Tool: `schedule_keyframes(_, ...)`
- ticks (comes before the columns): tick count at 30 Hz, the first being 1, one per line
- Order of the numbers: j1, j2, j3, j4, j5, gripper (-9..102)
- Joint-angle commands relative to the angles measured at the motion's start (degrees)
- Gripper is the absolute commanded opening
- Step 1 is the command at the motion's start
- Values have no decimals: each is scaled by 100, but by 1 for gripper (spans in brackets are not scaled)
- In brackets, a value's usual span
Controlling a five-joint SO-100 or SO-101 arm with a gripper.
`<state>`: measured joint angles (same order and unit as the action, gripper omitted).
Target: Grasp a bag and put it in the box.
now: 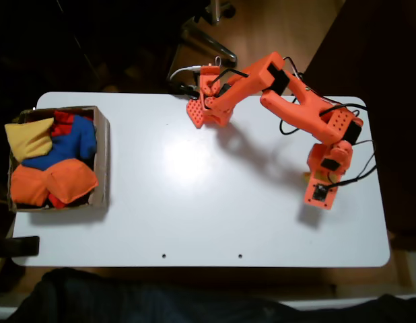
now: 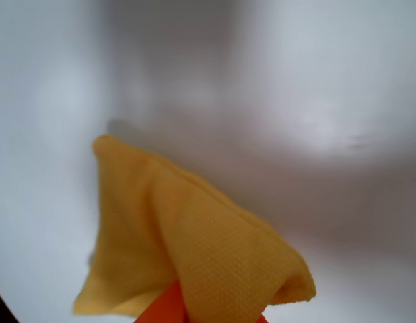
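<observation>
Golden-yellow bag (image 2: 194, 249), lower centre of wrist view: soft, light cloth, pinched at one edge by closed gripper (image 2: 188, 311); box (image 1: 101, 158) far left

White rounded table (image 1: 194, 202), glossy, glare near centre. Brown cardboard box (image 1: 101, 158) sits at its 9 o'clock edge; the orange arm's base (image 1: 322, 192) stands at 12 o'clock.

Bag (image 2: 194, 249) bottom cut off by wrist-view edge, bkgd table (image 2: 316, 81) blurred.
</observation>
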<state>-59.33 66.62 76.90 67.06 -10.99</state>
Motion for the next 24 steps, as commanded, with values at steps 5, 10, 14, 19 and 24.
schedule_keyframes(5, 316, 1063, 193, 237, 35, 0)
schedule_keyframes(10, 580, 1696, 431, 387, 35, 0)
schedule_keyframes(14, 765, 2241, 510, 677, 35, 0)
schedule_keyframes(19, 993, 2839, 510, 1195, 88, 0)
schedule_keyframes(24, 1239, 3393, 510, 1679, 237, 0)
